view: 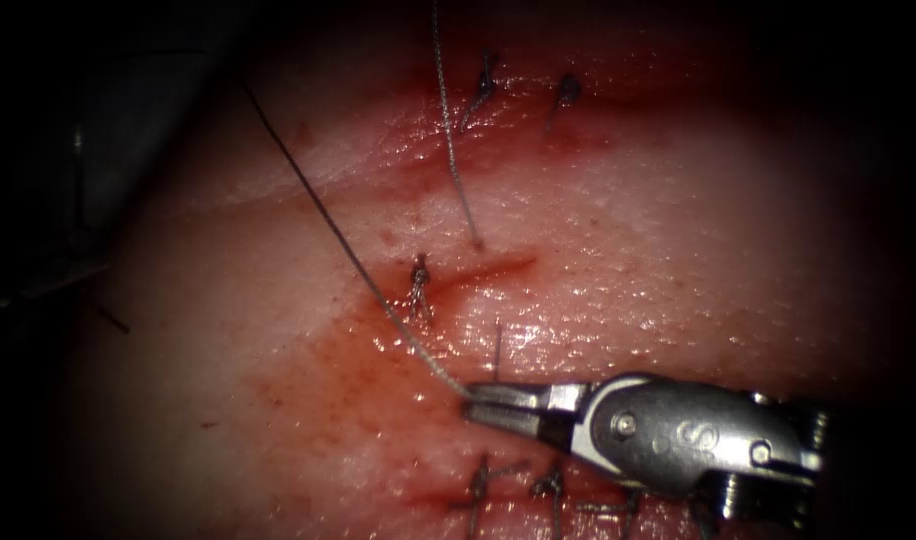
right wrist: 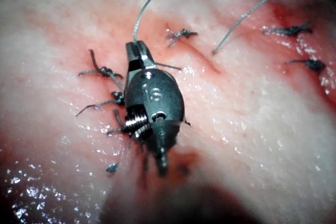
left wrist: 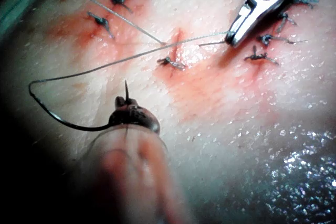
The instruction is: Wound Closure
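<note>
A: What lies around the cut (view: 483, 268)?
B: The tissue (view: 678, 230), wet with red fluid (view: 378, 360) on the cut's left, and tied stitches (view: 418, 285) near it.
A: The right tool (view: 478, 408)?
B: It sits below the cut, jaws closed tight on the thread (view: 328, 225), which climbs away past the cut's left. A second strand (view: 453, 130) enters the tissue just above the cut.
A: The left tool (left wrist: 127, 109)?
B: Well away from the cut, jaws clamped on the needle (left wrist: 52, 109) near its pointed end, the tip poking past them. The curve hangs free of the tissue, the thread trailing from its tail toward the cut.
</note>
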Robot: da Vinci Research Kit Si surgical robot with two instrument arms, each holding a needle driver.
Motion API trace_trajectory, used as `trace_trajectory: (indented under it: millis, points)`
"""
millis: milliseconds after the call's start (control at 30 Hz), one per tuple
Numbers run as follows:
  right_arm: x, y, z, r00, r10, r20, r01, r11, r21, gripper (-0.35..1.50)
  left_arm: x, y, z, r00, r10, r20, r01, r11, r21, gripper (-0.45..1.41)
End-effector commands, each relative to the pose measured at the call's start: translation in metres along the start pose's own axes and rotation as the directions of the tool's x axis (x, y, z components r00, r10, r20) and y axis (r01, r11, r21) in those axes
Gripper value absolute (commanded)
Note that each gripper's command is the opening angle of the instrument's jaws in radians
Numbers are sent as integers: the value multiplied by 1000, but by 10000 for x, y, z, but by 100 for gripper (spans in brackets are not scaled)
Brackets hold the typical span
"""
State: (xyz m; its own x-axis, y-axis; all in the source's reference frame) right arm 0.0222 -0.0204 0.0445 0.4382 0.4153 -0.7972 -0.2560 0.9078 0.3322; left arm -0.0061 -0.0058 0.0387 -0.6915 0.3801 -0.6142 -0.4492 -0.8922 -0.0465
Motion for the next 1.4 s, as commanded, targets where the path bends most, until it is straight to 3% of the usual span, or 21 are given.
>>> trace_trajectory:
  millis: [33,367,733,767,833,867,967,1067,1233,1333,1400]
  points:
    - [4,-17,10,1000,-3,2,3,1000,14,-35,0,3,8,1000,0,-1,0,1000,-1,-45]
    - [28,-67,17,998,64,-8,-63,992,108,-35,0,5,8,1000,1,-1,-1,1000,2,-45]
    - [38,-84,25,995,101,-11,-98,985,138,-35,-1,5,8,1000,1,-1,-1,1000,2,-45]
    - [41,-81,28,997,67,-36,-61,987,151,-18,-1,5,8,1000,1,-1,-1,1000,2,-45]
    - [44,-73,30,994,58,-97,-42,987,156,83,-1,5,8,1000,1,0,-1,1000,2,-45]
    - [45,-67,29,989,59,-136,-37,987,159,118,-1,5,8,1000,1,-1,-1,1000,2,-45]
    - [48,-44,19,979,8,-203,13,995,101,145,-2,4,7,1000,2,-1,-2,1000,1,-45]
    - [48,-19,0,974,-19,-228,29,999,42,148,-4,-1,5,1000,20,8,-20,1000,3,-45]
    - [39,13,-38,972,-32,-232,36,999,10,145,-19,-21,0,996,51,76,-58,994,91,-45]
    - [33,23,-43,973,-69,-218,70,998,-5,128,-23,-24,1,995,51,88,-59,993,100,-45]
    - [22,36,-32,975,-93,-201,90,996,-27,129,-21,-21,4,995,48,90,-58,993,106,-45]
